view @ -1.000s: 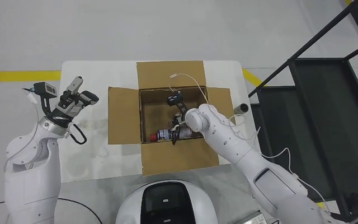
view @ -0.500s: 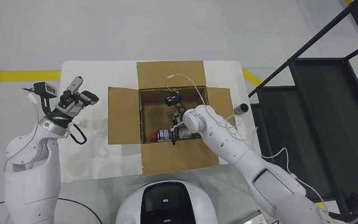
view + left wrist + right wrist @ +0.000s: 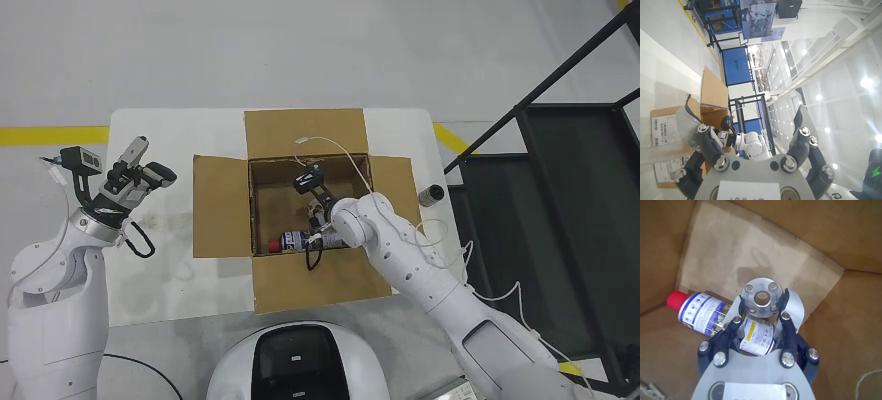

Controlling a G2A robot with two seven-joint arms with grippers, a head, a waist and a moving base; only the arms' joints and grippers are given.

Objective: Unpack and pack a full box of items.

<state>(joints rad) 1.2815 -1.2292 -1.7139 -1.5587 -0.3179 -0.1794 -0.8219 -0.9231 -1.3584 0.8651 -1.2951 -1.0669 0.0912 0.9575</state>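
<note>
An open cardboard box (image 3: 222, 205) sits mid-table with its flaps spread. My right gripper (image 3: 318, 222) is down inside it, shut on a round steel flange (image 3: 763, 308) with several bolt holes, held just above the box floor (image 3: 745, 249). Under the flange lies a spray can (image 3: 702, 315) with a red cap, on its side by the near wall, the same spray can (image 3: 291, 241) in the top view. My left gripper (image 3: 150, 172) hangs raised over the table's left part, well clear of the box, its fingers (image 3: 685, 117) spread wide with nothing between them.
The white table (image 3: 170, 280) has free room left of the box. A small grey cylinder (image 3: 432, 193) stands at the table's right edge. A black metal frame (image 3: 540, 160) rises right of the table. Loose white cable (image 3: 335, 145) arcs over the box.
My right arm has shifted slightly to the left inside the box with the flange. The left arm has kept still.
</note>
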